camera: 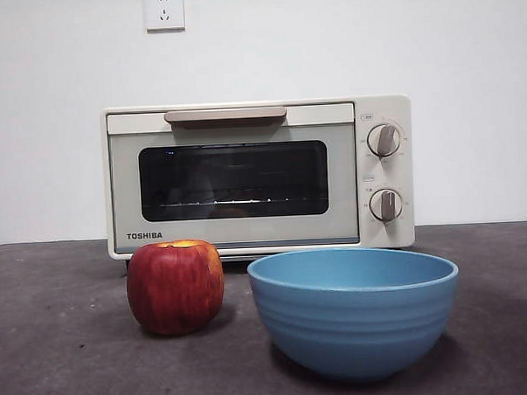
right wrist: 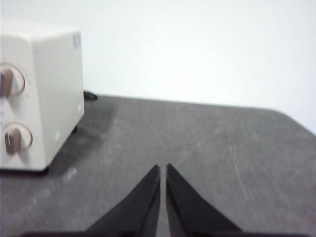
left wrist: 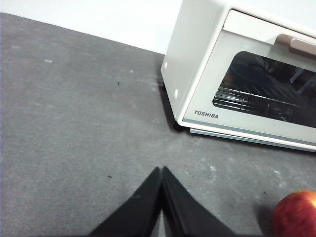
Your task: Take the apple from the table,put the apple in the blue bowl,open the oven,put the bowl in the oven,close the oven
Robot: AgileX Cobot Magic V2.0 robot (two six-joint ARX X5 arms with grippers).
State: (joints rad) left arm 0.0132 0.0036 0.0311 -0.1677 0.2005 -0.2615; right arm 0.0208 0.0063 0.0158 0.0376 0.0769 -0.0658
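From the front, the apple (camera: 176, 287) sits on the table (camera: 60, 346) just left of the blue bowl (camera: 354, 312), a narrow gap between them. Both stand ahead of the oven (camera: 258, 177), whose door is shut; the apple covers part of its lower edge. "TOSHIBA" is printed at the door's lower left corner. A wall socket (camera: 164, 10) hangs above, cut off by the frame's top. No arm shows here.

In the left wrist view, the left gripper (left wrist: 162, 170) hangs over bare table with its jaws pressed together, holding nothing. The oven's corner with the same brand lettering lies beyond, and the apple peeks in, mostly cropped.

The right wrist view is blurry. The right gripper (right wrist: 163, 168) has its tips nearly touching, empty, over the table beside the oven's knob (right wrist: 10, 80) side; the knob markings are unreadable.
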